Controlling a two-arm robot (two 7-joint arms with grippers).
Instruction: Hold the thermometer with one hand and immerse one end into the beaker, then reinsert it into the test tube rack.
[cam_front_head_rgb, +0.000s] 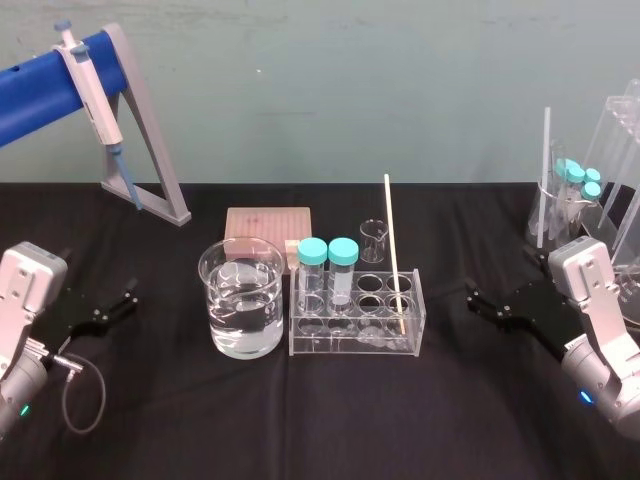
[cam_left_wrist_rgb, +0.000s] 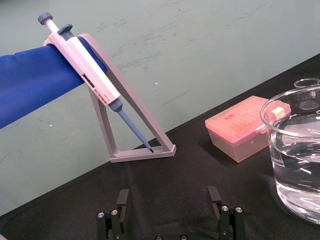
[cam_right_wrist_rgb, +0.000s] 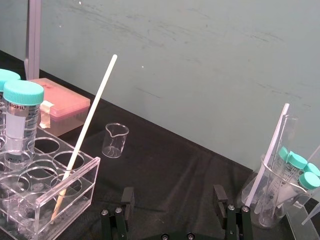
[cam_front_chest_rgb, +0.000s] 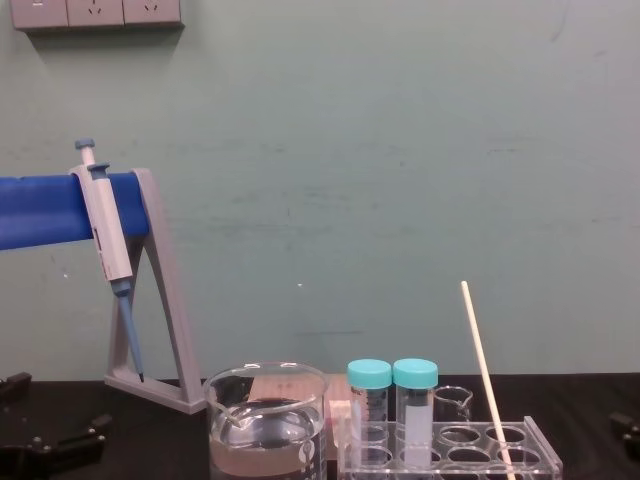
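The thermometer (cam_front_head_rgb: 394, 250), a thin cream-white rod, stands leaning in a right-hand hole of the clear test tube rack (cam_front_head_rgb: 410, 345), which also bears two teal-capped tubes (cam_front_head_rgb: 328, 268). The wide glass beaker (cam_front_head_rgb: 242, 300) with liquid sits just left of the rack. My right gripper (cam_front_head_rgb: 472, 300) rests open on the table to the right of the rack, pointing past it, nothing between its fingers (cam_right_wrist_rgb: 127, 200). The right wrist view shows the thermometer (cam_right_wrist_rgb: 87, 132) in the rack (cam_right_wrist_rgb: 85, 187). My left gripper (cam_front_head_rgb: 130, 298) lies open left of the beaker (cam_left_wrist_rgb: 297, 165), fingers (cam_left_wrist_rgb: 122, 200) apart.
A grey-and-blue pipette stand (cam_front_head_rgb: 150, 150) with a pipette (cam_front_head_rgb: 95, 95) is at the back left. A pink tip box (cam_front_head_rgb: 268, 228) and a small clear beaker (cam_front_head_rgb: 373, 240) sit behind the rack. Glassware holding teal-capped tubes (cam_front_head_rgb: 580, 200) crowds the back right.
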